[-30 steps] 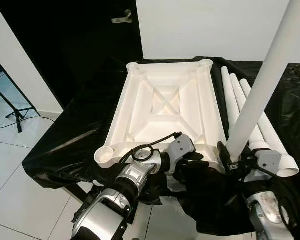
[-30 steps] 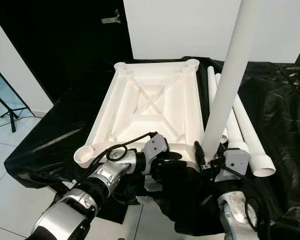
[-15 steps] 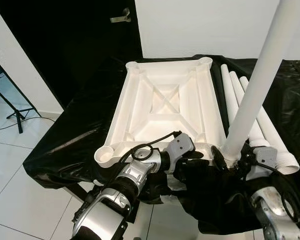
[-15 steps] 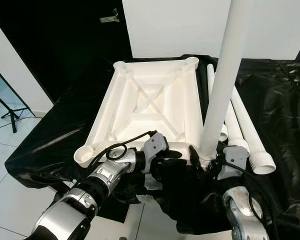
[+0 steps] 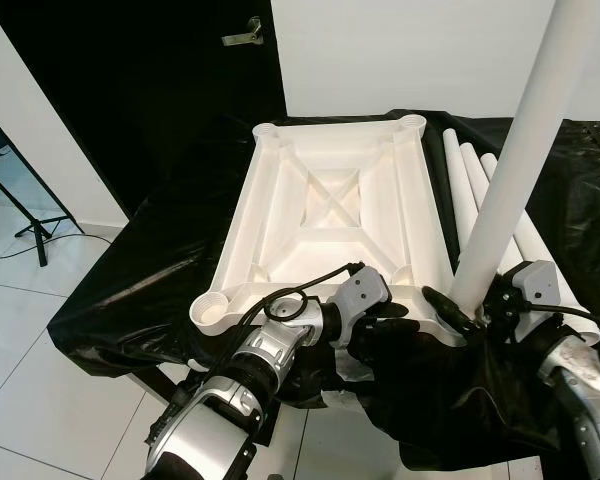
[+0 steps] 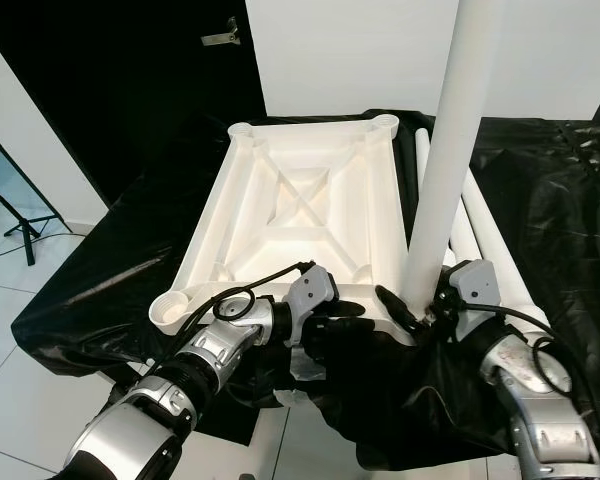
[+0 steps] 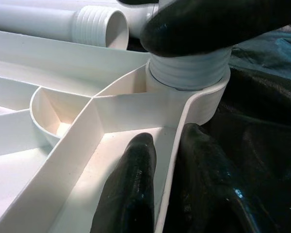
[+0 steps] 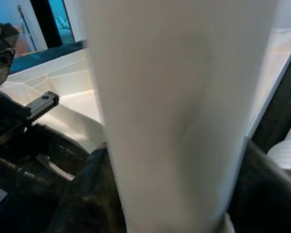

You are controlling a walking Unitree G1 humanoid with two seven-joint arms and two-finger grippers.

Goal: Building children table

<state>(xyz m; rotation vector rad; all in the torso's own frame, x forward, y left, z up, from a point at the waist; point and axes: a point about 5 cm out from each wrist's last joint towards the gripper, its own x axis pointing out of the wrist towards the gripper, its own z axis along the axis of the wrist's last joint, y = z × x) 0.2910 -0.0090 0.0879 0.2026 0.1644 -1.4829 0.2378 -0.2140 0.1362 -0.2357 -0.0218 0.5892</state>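
Standing leg [image 5: 515,150] in tabletop [image 5: 330,200] socket [image 7: 194,97]

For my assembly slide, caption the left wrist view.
Left hand pinches the upturned tabletop's rim while a threaded table leg sits in its corner socket.

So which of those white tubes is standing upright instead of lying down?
The leg gripped by the right gripper, its threaded end in the tabletop's near corner socket. The other legs lie flat beside it.

Black-draped table [image 5: 150,280] bears tabletop [image 5: 330,215], loose legs [image 5: 460,190].
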